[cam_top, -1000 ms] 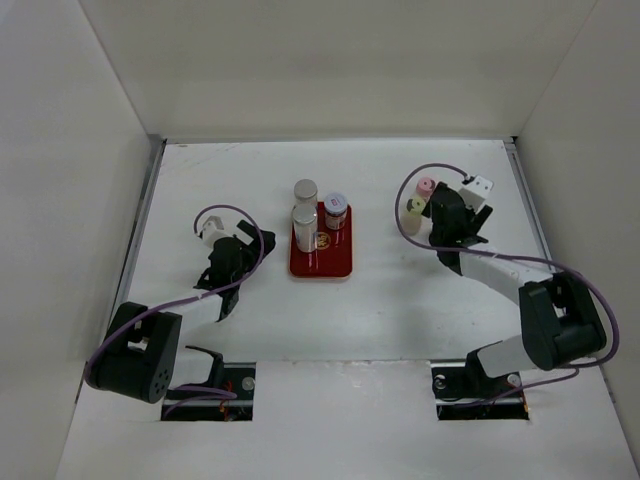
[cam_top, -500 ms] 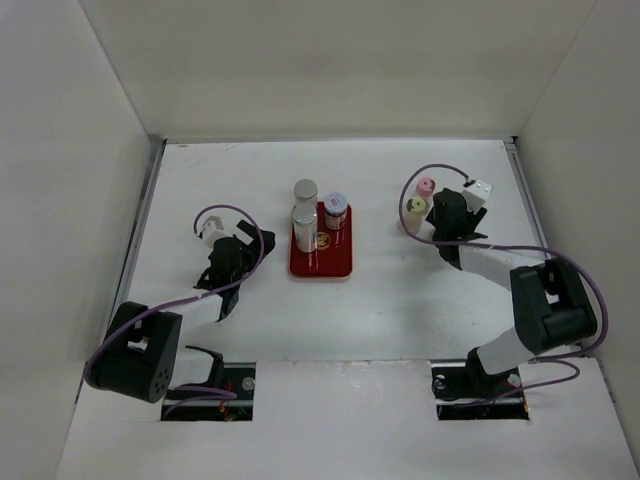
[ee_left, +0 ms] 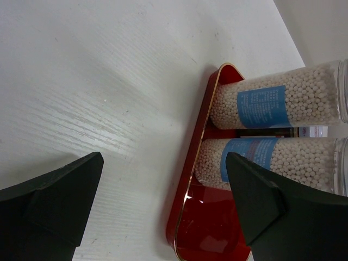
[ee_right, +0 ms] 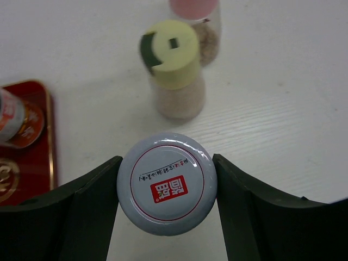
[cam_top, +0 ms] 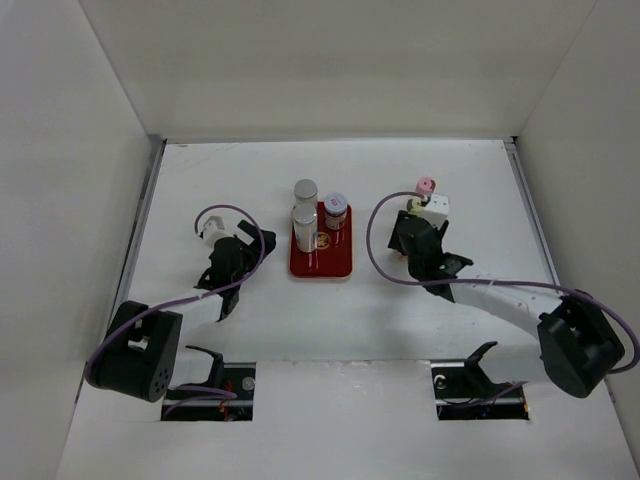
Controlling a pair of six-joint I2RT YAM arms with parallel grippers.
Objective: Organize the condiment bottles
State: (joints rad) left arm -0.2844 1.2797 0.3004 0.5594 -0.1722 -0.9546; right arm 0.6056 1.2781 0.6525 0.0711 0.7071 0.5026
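While your right gripper [ee_right: 166, 166] hangs over the tabletop [cam_top: 250, 180] to the right of the red tray [cam_top: 340, 265], its two dark fingers press against opposite sides of the white-capped bottle [ee_right: 167, 187]. It is clamped on that cap, which carries a thin red ring and a small red mark. You look straight down on the cap in the wrist view, so you cannot tell whether the bottle's base touches the tabletop.

Just beyond it stands the yellow-capped bottle [ee_right: 174, 65], upright and apart from the fingers. The pink-capped bottle [ee_right: 196, 13] sits just behind that one, both on the bare tabletop and well apart from the tray.

Your left gripper [ee_left: 160, 163] is on the other side of the tray with its fingers spread apart and nothing between them, only bare tabletop. In its wrist view, two bead-filled bottles [ee_left: 272, 106] with blue labels stand side by side in the tray, against its left rim. A third bottle [cam_top: 335, 208] stands in the tray to their right.
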